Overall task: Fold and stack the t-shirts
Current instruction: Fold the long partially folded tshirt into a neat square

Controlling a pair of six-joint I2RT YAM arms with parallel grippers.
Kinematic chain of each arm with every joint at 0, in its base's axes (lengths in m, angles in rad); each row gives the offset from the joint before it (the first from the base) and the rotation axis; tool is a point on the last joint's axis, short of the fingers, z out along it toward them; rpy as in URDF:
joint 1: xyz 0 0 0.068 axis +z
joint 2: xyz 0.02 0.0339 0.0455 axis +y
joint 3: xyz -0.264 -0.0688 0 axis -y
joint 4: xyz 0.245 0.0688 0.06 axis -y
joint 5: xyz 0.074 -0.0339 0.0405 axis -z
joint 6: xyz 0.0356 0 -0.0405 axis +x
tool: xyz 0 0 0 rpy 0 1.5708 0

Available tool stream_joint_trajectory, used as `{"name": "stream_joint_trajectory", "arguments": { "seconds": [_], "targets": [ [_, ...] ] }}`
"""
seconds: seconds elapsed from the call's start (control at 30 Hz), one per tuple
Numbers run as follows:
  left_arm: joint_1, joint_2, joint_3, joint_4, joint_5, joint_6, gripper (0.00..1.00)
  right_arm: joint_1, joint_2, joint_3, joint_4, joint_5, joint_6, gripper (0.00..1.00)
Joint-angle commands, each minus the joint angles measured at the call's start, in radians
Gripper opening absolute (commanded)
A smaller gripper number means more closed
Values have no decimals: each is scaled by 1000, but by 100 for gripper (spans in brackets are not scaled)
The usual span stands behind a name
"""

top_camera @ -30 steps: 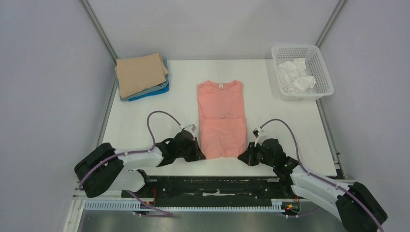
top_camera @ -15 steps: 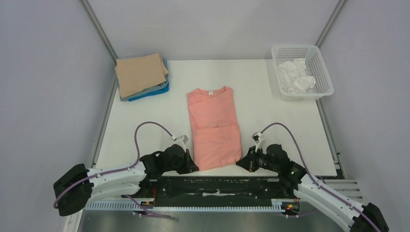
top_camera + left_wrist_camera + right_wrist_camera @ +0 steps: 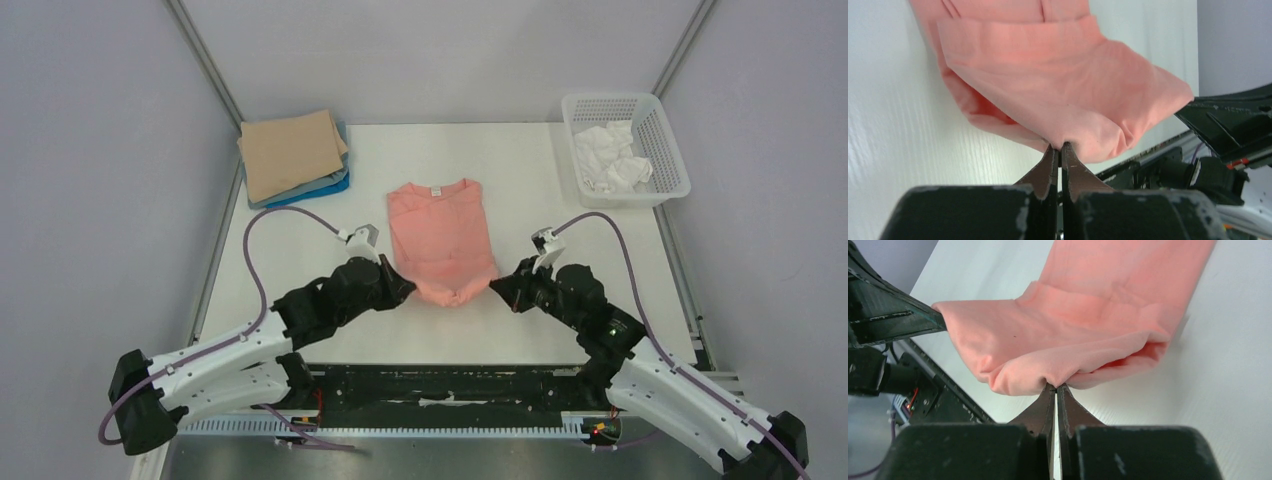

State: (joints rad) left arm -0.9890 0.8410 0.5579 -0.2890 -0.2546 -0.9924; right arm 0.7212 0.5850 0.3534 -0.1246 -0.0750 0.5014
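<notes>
Where the left jaws meet, pressed tight together, they pinch a near corner of the salmon-pink t-shirt. The right jaws are clamped the same way on the other near corner (each wrist view shows cloth puckered right at the tips). Between the two grips the hem sags a little, held up off the white bench above the part of the shirt that lies flat. That flat part sits at the middle of the bench, collar toward the far edge, sleeves folded in. Both arms reach in low from the near edge, the left arm on the shirt's left and the right arm on its right. At the far left corner rests a stack of folded t-shirts, tan on top with grey and bright blue edges showing beneath. At the far right corner stands a white mesh basket holding crumpled white cloth.
</notes>
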Motion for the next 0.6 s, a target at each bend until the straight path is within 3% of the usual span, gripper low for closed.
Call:
{"name": "stream_joint_trajectory", "arguments": {
  "seconds": [0.0, 0.23, 0.43, 0.57],
  "targets": [
    [103, 101, 159, -53, -92, 122, 2, 3, 109, 156, 62, 201, -66, 0],
    [322, 267, 308, 3, 44, 189, 2, -61, 348, 391, 62, 290, -126, 0],
    [465, 421, 440, 21, 131, 244, 2, -251, 525, 476, 203, 50, -144, 0],
    [524, 509, 491, 52, 174, 262, 2, -299, 642, 557, 232, -11, -171, 0]
  ]
}}
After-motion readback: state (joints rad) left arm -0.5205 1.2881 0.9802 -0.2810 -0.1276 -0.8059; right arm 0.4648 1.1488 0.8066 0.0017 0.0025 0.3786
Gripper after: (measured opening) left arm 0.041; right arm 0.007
